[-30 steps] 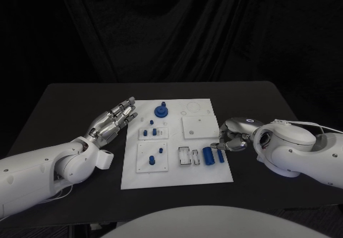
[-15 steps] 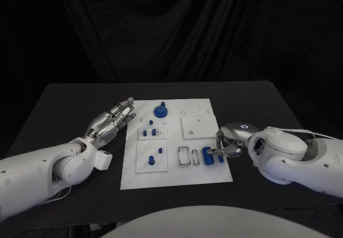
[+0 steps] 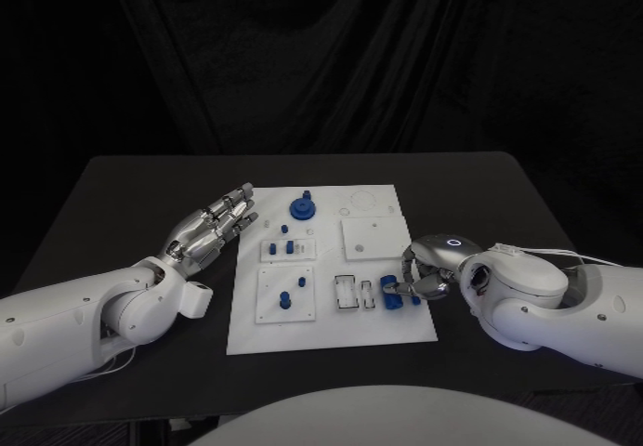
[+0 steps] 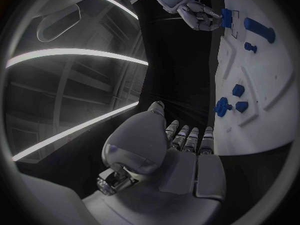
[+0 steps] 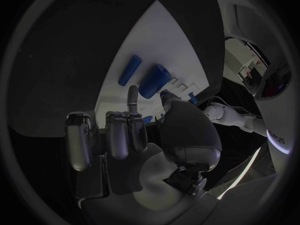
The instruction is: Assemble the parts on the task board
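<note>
At task board (image 3: 402, 321) right edge: right robot hand (image 3: 418, 275) fingertips at blue cylinder (image 3: 390, 291), grasp unclear; left robot hand (image 3: 211, 228) spread, empty.

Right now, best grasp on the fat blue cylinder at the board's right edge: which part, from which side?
Pinch the fat blue cylinder across its round sides near mid-length, coming from above on the board's right edge. It lies flat on the task board, a thinner blue rod close alongside, so there is little room between them. The right hand is already at it; contact is unclear.
</note>
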`<action>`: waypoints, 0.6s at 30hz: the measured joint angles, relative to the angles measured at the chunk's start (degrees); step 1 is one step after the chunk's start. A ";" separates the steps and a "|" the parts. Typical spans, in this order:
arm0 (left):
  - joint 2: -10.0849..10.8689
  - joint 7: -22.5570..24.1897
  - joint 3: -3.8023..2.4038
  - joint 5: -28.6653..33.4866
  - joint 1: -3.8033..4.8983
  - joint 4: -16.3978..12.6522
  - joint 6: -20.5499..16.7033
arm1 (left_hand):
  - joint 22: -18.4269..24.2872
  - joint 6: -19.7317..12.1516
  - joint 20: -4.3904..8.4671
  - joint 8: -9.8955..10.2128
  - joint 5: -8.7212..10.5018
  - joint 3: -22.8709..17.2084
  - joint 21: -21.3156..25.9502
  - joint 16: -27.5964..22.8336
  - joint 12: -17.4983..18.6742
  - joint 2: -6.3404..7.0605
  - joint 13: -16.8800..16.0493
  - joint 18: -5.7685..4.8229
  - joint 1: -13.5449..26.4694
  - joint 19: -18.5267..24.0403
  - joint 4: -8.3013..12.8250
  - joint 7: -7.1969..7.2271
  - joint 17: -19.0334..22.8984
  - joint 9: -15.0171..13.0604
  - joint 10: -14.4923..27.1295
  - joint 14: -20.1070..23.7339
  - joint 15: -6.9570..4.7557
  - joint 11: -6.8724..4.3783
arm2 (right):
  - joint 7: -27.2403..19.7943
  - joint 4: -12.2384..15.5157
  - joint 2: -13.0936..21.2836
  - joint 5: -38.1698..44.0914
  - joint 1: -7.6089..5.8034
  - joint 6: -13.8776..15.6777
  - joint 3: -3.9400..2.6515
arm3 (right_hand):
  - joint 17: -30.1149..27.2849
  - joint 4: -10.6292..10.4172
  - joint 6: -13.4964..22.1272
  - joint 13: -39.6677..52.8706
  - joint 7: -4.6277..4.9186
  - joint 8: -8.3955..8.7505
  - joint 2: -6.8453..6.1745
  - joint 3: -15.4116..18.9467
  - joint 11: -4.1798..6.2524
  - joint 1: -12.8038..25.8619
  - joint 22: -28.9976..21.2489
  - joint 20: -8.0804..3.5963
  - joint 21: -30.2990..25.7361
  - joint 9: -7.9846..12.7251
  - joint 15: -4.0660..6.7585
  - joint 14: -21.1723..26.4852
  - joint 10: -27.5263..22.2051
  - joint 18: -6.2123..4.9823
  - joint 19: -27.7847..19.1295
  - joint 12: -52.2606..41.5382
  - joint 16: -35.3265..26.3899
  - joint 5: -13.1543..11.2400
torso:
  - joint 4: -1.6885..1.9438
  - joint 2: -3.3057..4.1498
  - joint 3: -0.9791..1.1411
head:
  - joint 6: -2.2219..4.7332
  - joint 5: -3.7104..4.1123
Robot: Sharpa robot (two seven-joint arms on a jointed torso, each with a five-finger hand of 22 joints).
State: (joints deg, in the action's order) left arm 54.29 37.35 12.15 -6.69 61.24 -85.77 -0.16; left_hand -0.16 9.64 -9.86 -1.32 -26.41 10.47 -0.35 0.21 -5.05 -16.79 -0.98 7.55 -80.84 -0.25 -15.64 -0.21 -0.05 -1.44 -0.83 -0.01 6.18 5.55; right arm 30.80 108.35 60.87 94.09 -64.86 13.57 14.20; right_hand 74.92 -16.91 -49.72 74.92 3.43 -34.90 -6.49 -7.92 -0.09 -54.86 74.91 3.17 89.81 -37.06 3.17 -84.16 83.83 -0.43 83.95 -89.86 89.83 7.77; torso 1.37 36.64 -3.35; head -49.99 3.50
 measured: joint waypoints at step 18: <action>0.00 -0.29 0.00 0.00 -0.38 0.19 0.37 | -0.01 0.72 -0.40 0.00 -0.52 -0.96 0.00 0.00 -0.22 0.32 0.00 0.00 -0.73 0.00 0.64 -0.72 -0.03 -0.06 0.00 -0.01 0.39 0.00 | 0.49 -2.25 -2.51 0.34 1.56 0.04 -0.01 | 0.00 -0.23 -1.33 -0.01 -0.50 0.00 -1.15 0.73 0.41 1.15 0.04 -0.41 0.00 -0.67 0.62 0.20 0.01 -0.01 0.01 0.00 0.00 -2.89 | 0.09 -0.20 -0.03 | 0.00 -0.02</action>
State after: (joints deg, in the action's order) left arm 54.29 37.06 12.15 -6.69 60.86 -85.58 0.21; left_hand -0.17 10.36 -10.26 -1.32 -26.93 9.51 -0.35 0.21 -5.26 -16.47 -0.97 7.55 -81.56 -0.25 -15.00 -0.93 -0.08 -1.50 -0.83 -0.02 6.57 5.55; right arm 31.28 106.09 58.35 94.42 -63.30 13.61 14.19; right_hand 74.92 -17.15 -51.05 74.92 2.93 -34.90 -7.64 -7.19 0.32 -53.71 74.95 2.76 89.81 -37.73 3.79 -83.96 83.84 -0.44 83.96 -89.85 89.83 4.88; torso 1.46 36.44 -3.37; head -49.99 3.48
